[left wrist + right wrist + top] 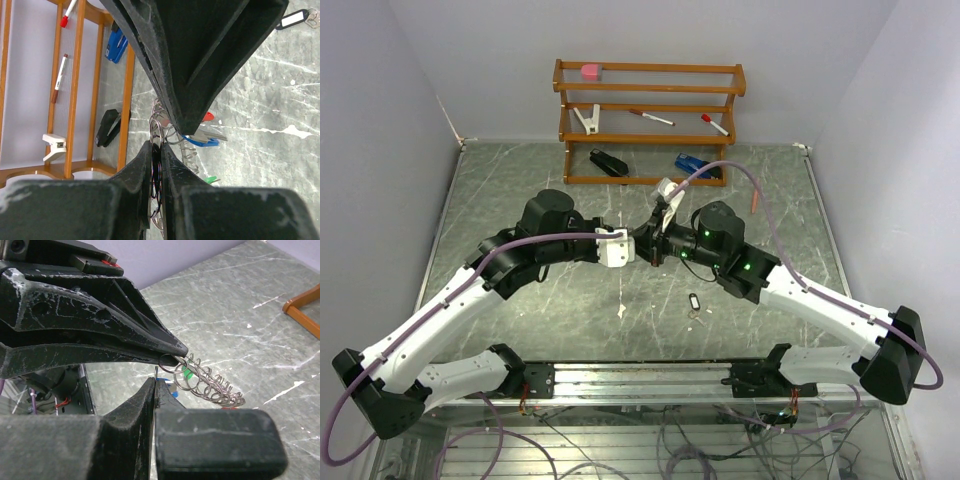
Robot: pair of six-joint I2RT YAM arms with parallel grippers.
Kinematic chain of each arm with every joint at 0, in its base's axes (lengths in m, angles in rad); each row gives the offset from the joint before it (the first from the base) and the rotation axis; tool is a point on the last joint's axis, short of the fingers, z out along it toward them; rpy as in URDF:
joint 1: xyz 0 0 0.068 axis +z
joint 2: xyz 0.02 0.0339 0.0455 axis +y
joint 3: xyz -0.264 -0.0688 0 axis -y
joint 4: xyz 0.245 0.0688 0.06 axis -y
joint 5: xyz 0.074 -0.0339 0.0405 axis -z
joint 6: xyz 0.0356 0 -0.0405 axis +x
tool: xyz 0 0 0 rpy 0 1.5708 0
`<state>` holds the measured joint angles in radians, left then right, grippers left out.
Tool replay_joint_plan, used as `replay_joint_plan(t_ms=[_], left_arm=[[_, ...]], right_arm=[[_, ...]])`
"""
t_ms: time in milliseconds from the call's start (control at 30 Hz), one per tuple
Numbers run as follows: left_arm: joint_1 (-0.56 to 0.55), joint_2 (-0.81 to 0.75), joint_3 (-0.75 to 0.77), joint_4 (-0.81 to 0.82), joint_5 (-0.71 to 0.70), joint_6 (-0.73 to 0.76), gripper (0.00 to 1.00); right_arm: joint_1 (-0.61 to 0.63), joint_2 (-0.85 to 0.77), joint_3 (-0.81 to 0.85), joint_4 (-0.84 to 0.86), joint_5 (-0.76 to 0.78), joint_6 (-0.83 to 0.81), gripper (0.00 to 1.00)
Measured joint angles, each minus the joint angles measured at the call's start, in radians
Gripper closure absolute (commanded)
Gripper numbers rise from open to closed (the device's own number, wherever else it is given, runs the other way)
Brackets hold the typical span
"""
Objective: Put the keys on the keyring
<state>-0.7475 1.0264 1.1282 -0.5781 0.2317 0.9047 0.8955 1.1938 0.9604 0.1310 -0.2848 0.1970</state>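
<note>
Centrally, item one: keyring (pixel 207 384), a silvery ring of looping wire, held in the air above the middle of the tabletop (pixel 520 180), between the two grippers.

- Left gripper (pixel 156 147): fingers nearly together, pinching the keyring's thin rim at their tips.
- Right gripper (pixel 155 382): fingers pressed together, tip to tip with the left one. A thin wire rises from between them; what it belongs to cannot be told.
- Blue-tagged key (pixel 200 142): among the loops, just beside the right gripper's tip. Whether it is threaded on cannot be told.
- Red tag (pixel 208 116) and green tag (pixel 211 179): close by the same loops, their keys mostly hidden.
- Black-tagged key (pixel 695 300): flat on the tabletop, toward the near edge, right of centre, well apart from the ring.
- Wooden rack (pixel 650 95): at the far edge, carrying a pink eraser (pixel 590 71), a white clip (pixel 588 118) and two red-capped pens (pixel 650 117) — with a black stapler (pixel 610 162) and a blue stapler (pixel 695 165) at its foot.
</note>
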Motion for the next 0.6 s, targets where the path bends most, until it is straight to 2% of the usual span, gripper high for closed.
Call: replay_joint_plan(t_ms=[600], left_arm=[[0.0, 0.006, 0.002, -0.018, 0.0, -0.016, 0.93]], right_arm=[[0.081, 0.0, 0.001, 0.043, 0.157, -0.062, 1.0]])
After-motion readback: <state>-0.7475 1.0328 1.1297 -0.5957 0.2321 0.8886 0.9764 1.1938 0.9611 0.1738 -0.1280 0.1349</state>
